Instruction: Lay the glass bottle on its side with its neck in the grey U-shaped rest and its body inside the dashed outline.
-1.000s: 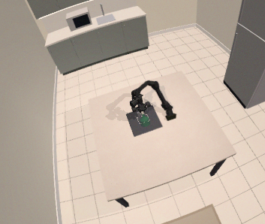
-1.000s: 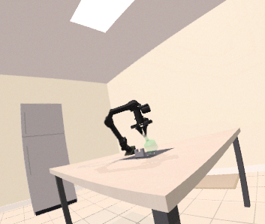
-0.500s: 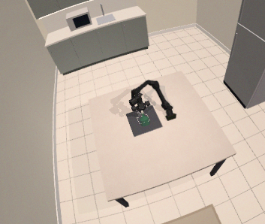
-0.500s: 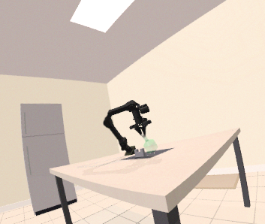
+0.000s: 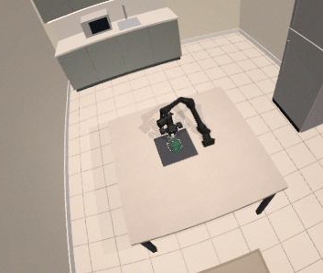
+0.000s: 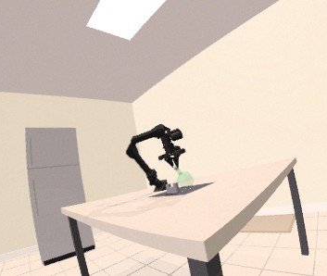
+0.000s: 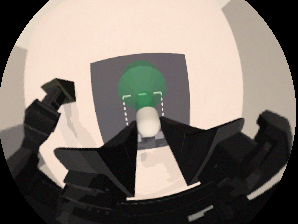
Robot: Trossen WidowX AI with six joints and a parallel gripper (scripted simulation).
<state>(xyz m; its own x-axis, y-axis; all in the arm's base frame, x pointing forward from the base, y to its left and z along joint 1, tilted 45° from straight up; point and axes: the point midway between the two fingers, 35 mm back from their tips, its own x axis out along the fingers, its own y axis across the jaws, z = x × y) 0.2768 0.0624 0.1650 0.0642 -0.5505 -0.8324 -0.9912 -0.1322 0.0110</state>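
The green glass bottle (image 5: 176, 146) (image 6: 185, 179) (image 7: 142, 80) is tilted, its pale neck end up between the fingers and its wide body lower, towards the far side of the mat in the wrist view. My gripper (image 6: 177, 168) (image 7: 148, 121) is shut on the bottle's neck. The grey U-shaped rest (image 6: 172, 189) (image 7: 158, 142) stands below the neck, partly hidden in the wrist view; the neck is above it, not in it. The dashed outline (image 7: 158, 93) is partly covered by the bottle, whose body reaches past its far edge in the wrist view. Whether the bottle's base touches the mat is unclear.
The dark mat (image 5: 165, 158) (image 6: 206, 185) (image 7: 105, 80) lies on the pale table (image 5: 199, 192) (image 6: 165, 222). The arm's base (image 5: 208, 141) stands beside the mat. A counter and a fridge are away from the table.
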